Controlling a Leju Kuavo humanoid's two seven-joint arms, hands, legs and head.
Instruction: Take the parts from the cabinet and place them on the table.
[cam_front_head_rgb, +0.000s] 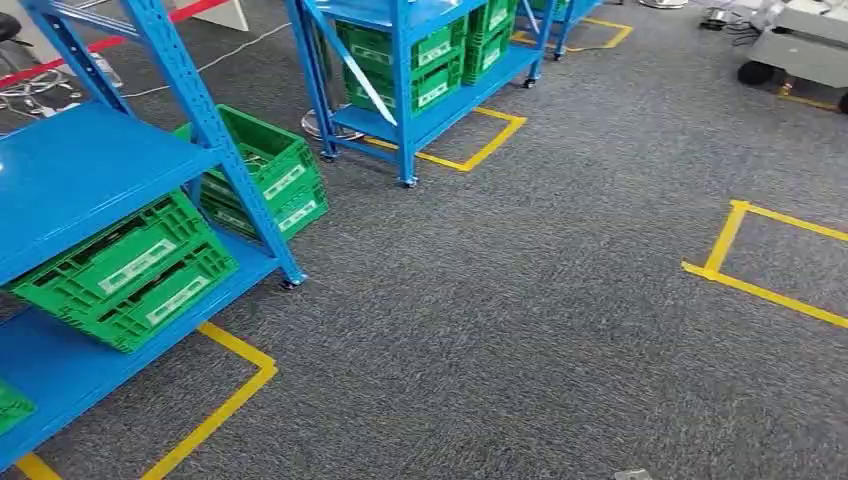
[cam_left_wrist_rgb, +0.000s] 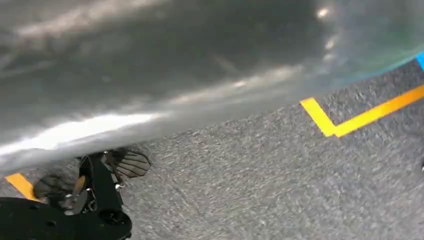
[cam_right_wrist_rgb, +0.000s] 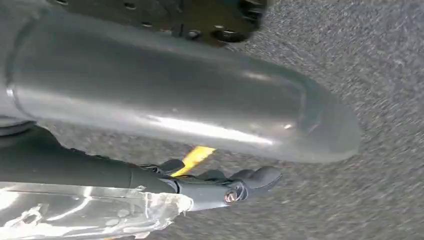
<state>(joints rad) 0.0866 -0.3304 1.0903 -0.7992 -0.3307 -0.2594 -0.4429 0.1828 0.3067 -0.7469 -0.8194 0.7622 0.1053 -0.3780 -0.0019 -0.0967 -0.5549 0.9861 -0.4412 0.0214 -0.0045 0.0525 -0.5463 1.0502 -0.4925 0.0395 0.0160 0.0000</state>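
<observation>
With the right hand (cam_right_wrist_rgb: 240, 182) apparently gripping the clear plastic bag (cam_right_wrist_rgb: 90, 215), and the left hand's state impossible to tell, walk steadily past the blue rack (cam_front_head_rgb: 90, 170).

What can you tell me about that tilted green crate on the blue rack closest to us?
The crate is bright green plastic with slotted, ribbed sides and pale label strips along its long face. It looks like two shallow crates stacked as one. It lies tilted, not level, on the lower shelf of the blue rack, under the upper shelf and beside the rack's upright post. Its inside cannot be seen from here, so its contents are unknown. Nothing but the rack touches it.
</observation>
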